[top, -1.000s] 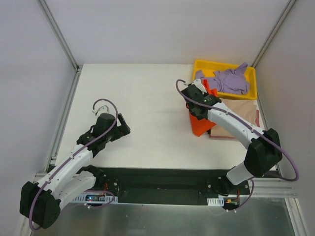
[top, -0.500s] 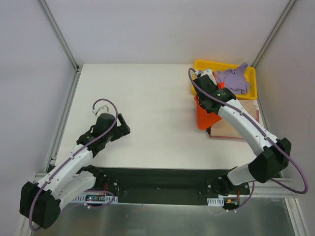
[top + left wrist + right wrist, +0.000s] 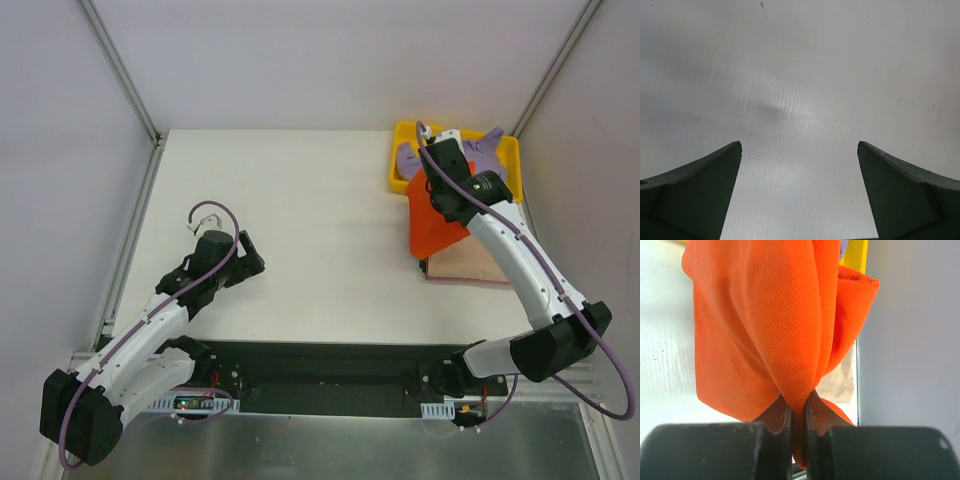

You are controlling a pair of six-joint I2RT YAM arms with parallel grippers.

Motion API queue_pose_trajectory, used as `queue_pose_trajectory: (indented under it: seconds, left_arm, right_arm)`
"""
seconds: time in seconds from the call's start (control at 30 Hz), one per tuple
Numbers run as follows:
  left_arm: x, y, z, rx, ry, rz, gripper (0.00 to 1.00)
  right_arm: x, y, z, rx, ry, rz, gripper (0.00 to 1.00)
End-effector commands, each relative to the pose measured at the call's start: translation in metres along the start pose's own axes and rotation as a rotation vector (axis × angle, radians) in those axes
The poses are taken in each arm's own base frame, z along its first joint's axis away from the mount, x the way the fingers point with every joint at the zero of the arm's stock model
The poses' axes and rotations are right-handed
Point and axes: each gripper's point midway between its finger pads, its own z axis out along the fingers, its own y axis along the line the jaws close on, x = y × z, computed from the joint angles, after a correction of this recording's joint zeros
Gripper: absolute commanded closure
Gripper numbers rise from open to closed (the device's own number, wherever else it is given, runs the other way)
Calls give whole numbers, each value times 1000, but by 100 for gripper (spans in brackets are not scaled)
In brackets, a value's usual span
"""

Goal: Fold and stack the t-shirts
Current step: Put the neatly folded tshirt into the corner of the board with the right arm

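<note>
The left gripper [image 3: 247,255] is hovering low over the white table [image 3: 300,190] on the left side. Its fingers are standing spread as wide as they go and gripping nothing, and its wrist camera is showing only bare tabletop between them.

Further right, the right gripper [image 3: 798,407] is pinching the orange-red t-shirt [image 3: 435,228], its jaws closed tight on a gathered bunch of cloth. The shirt is hanging from that pinch in loose lengthwise folds, in front of the yellow tray [image 3: 408,128]. Whether its lower edge is touching anything I cannot tell. Beside and partly under it, the tan-beige t-shirt [image 3: 475,262] is lying flat on the table, just nearer the arms than the tray. The lavender t-shirt [image 3: 482,158] is lying crumpled inside the tray.

The orange shirt is looking light, limp and finely meshed, so it is probably going to collapse into a heap wherever it is let down. The fabric seems grippy enough not to slide out of the pinch. For spreading it flat, two holds at the shoulders or the hem corners would likely serve better than one bunch.
</note>
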Motion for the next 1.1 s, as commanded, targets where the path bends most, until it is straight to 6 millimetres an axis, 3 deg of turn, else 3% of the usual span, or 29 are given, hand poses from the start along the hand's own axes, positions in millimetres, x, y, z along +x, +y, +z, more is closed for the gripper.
queue_pose_trajectory:
  seconds: [0.0, 0.13, 0.33, 0.67, 1.07]
  left_arm:
    - [-4, -3, -3, 9, -12, 3, 1]
    - [-4, -3, -2, 6, -6, 4, 1]
    - [-4, -3, -1, 2, -4, 4, 1]
    - [-4, -2, -2, 2, -8, 5, 1]
    - [-3, -1, 0, -8, -3, 9, 1]
  right_arm:
    - [4, -28, -15, 16, -15, 83, 100]
    - [15, -38, -11, 13, 8, 118, 100]
    - [14, -44, -12, -15, -3, 152, 100]
    - [22, -32, 2, -56, 33, 157, 100]
    - [56, -40, 50, -50, 144, 193, 99]
